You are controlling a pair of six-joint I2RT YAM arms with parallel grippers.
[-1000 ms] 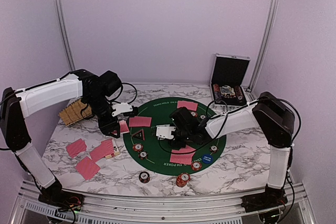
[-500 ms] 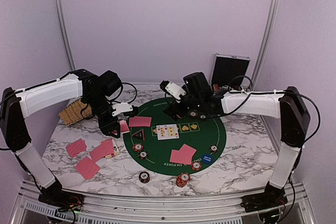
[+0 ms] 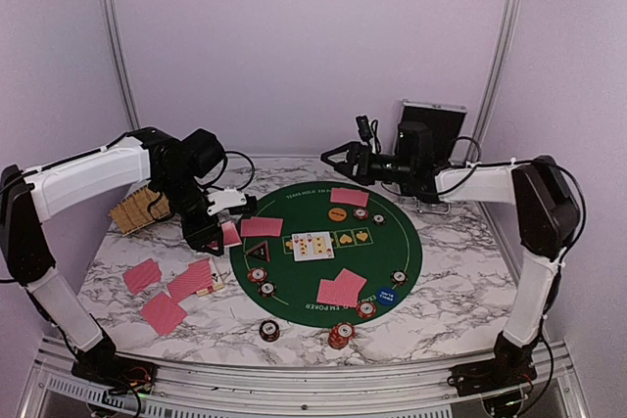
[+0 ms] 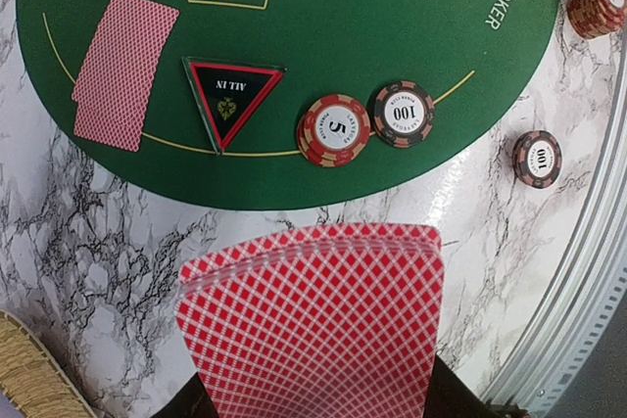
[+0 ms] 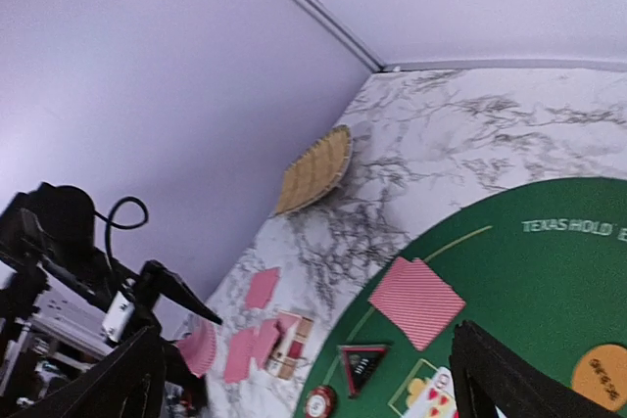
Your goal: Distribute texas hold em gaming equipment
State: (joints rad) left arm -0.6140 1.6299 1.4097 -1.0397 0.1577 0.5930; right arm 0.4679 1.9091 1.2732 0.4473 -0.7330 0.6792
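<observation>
My left gripper [image 3: 208,235] hangs over the marble at the left edge of the green mat [image 3: 392,242], shut on a fanned stack of red-backed playing cards [image 4: 313,320]. Below it lie the black triangular marker [image 4: 230,95] and striped poker chips [image 4: 335,129]. Face-up cards [image 3: 313,245] sit at the mat's centre, with red-backed pairs [image 3: 350,197] around them. An orange disc [image 3: 338,213] and a blue disc [image 3: 388,295] rest on the mat. My right gripper [image 3: 331,158] is raised over the mat's far edge, open and holding nothing.
The silver case [image 3: 431,129] stands open at the back right, behind the right arm. A woven straw basket [image 3: 137,210] lies at the back left. Loose red-backed cards [image 3: 163,313] and a small card box [image 3: 214,286] lie on the marble at the left. More chips [image 3: 341,335] sit near the front.
The right gripper left the mat's centre, where face-up cards now lie, swung back towards the case and opened wide. The left arm has stayed put with its stack.
</observation>
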